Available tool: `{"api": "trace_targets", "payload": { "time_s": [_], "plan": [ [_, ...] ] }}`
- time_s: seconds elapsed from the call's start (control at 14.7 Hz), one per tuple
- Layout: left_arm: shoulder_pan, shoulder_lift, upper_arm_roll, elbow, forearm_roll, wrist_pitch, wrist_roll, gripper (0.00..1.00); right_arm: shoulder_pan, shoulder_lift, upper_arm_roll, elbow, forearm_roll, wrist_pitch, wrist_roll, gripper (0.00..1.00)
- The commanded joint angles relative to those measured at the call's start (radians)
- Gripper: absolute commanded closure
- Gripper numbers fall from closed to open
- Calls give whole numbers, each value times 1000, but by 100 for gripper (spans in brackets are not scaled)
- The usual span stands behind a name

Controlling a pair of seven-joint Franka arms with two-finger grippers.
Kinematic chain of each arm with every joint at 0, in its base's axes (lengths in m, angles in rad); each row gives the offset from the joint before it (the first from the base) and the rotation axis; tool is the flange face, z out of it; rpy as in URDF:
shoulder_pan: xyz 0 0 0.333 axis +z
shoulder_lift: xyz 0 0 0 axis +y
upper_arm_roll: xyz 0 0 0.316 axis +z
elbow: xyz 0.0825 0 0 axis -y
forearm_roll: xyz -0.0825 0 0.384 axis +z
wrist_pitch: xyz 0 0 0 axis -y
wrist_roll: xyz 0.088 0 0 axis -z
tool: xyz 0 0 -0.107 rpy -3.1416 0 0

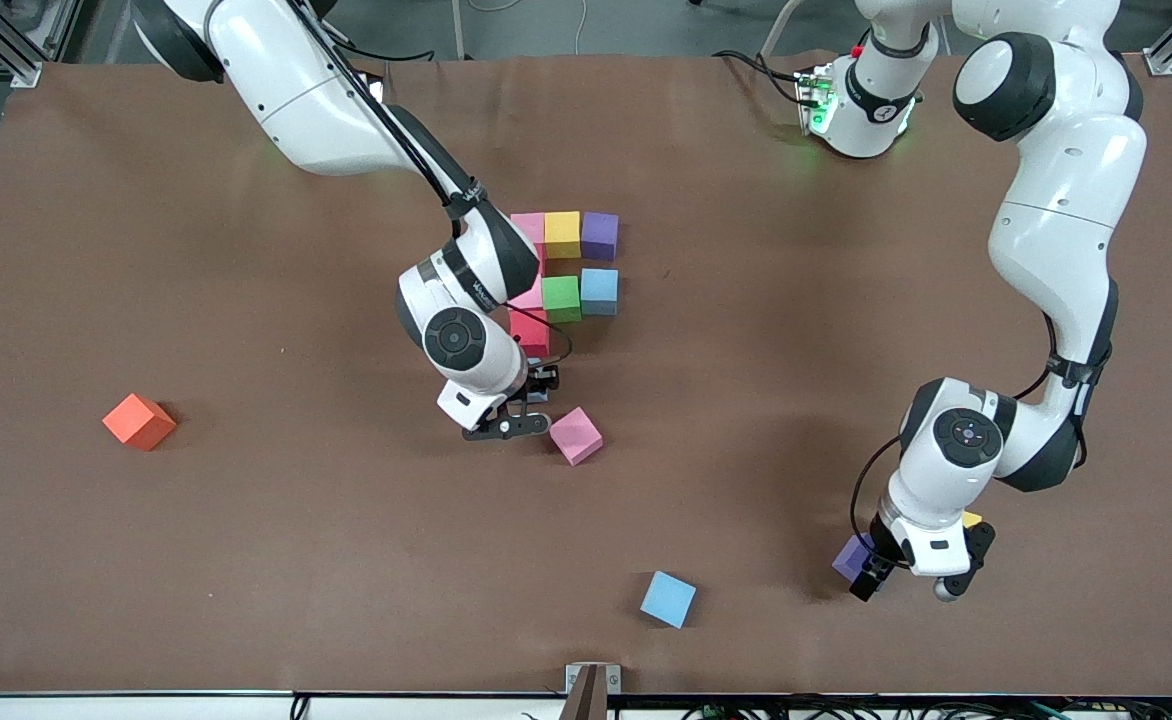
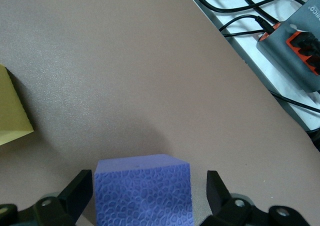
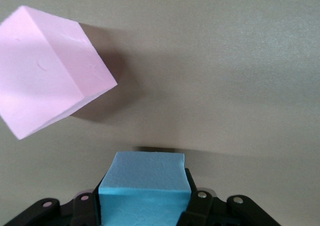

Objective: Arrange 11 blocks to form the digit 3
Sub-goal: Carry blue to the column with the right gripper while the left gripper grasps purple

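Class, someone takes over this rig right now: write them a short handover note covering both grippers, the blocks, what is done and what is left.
Right gripper: shut on a blue block, low over the table beside the loose pink block.
Left gripper: open, fingers either side of a purple block at the left arm's end; a yellow block lies beside it.
Done: part of the digit 3 stands mid-table, in pink, yellow, purple, green, blue and red.
Left: place the held blue, then two more blocks. The orange cube lies apart.
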Motion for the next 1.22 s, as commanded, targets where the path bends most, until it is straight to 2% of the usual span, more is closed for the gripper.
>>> {"api": "trace_targets", "payload": {
  "time_s": [0.0,0.27,0.41,0.54,0.68,0.82,0.95,1.16],
  "plan": [
    [-12,13,10,35,-19,6,24,17,37,2,-26,-9,11,7,75,73],
    [-12,12,12,35,-19,4,24,80,46,-1,-27,-25,8,7,85,73],
    [-9,-2,12,28,-21,-9,25,98,48,-2,-33,-33,7,10,85,73],
    [0,-39,3,25,-47,-84,25,100,48,-2,-33,-35,-2,10,85,72],
    [-10,-97,-6,24,-109,-220,18,100,48,-4,-33,-35,-4,10,85,72],
    [-4,-135,-54,15,-153,-313,-17,99,48,-4,-35,-35,-4,8,79,71],
    [-12,-168,-77,-1,-150,-377,-158,99,48,-4,-35,-36,-6,7,62,70],
    [-95,-191,-92,-2,-143,-480,-397,99,48,-13,-33,-50,-6,4,48,70]
  ]
}}
